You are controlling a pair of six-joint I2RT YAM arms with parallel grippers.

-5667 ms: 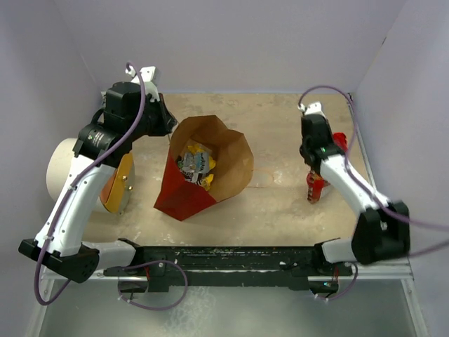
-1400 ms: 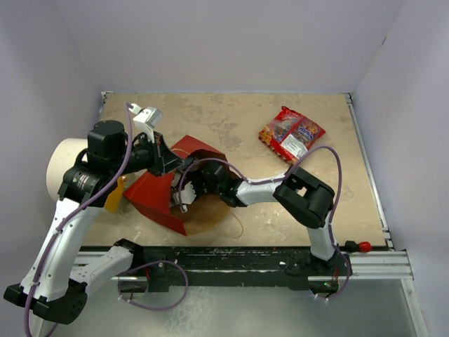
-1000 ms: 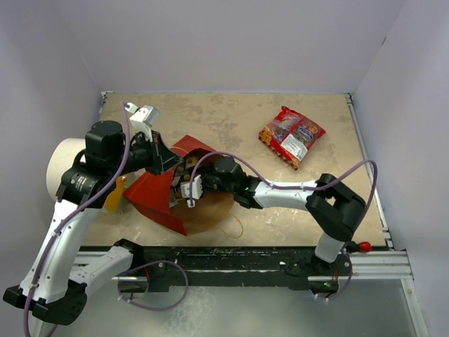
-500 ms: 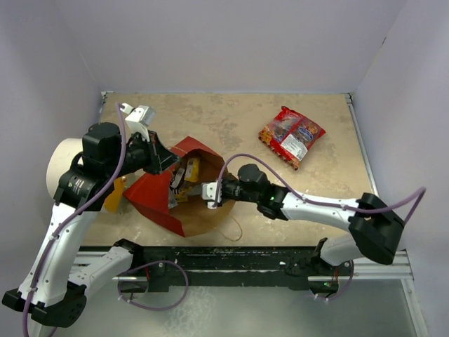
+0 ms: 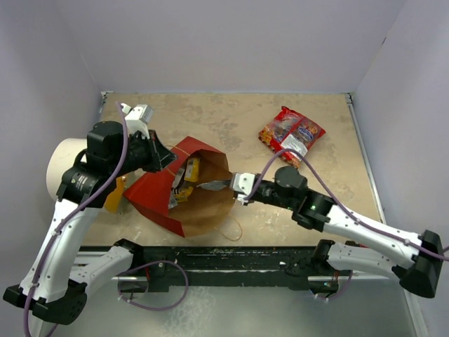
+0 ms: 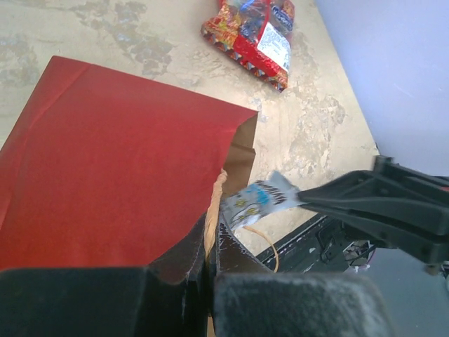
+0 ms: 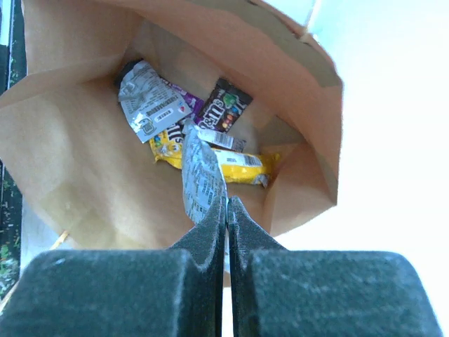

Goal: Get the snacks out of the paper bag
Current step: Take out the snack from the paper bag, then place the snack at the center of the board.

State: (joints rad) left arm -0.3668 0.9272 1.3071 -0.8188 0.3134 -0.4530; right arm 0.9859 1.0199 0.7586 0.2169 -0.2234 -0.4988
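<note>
Right: right gripper (image 7: 226, 203) is pinched together on the lower edge of a silver packet (image 7: 201, 172), with only a thin strip of foil between the jaws (marginal grip, I'd say). From overhead the packet sits at the mouth of the paper bag (image 5: 158, 193), just over the brown lip. Left gripper (image 6: 210, 263) is clamped on the bag's upper string handle, holding the mouth open with the bag tipped toward the right arm.

How to do this pull well, as I judge it:
- Draw straight back along the bag's axis, slow, no wrist twist. A side load could slip the foil out.
- Hold the left clamp fixed so the bag doesn't drag along.
- Clear the lip and the loose string handle (image 5: 233, 226) before swinging.
- Drop it on bare table (image 5: 231, 116) near the red snack bag (image 5: 291, 133), which lies well apart from the mouth.

Deeper inside lie a yellow pack (image 7: 231, 165), a brown pack (image 7: 224, 105), a purple pack (image 7: 193, 105) and a second silver packet (image 7: 151, 98), so later reaches will likely need to go further in.
</note>
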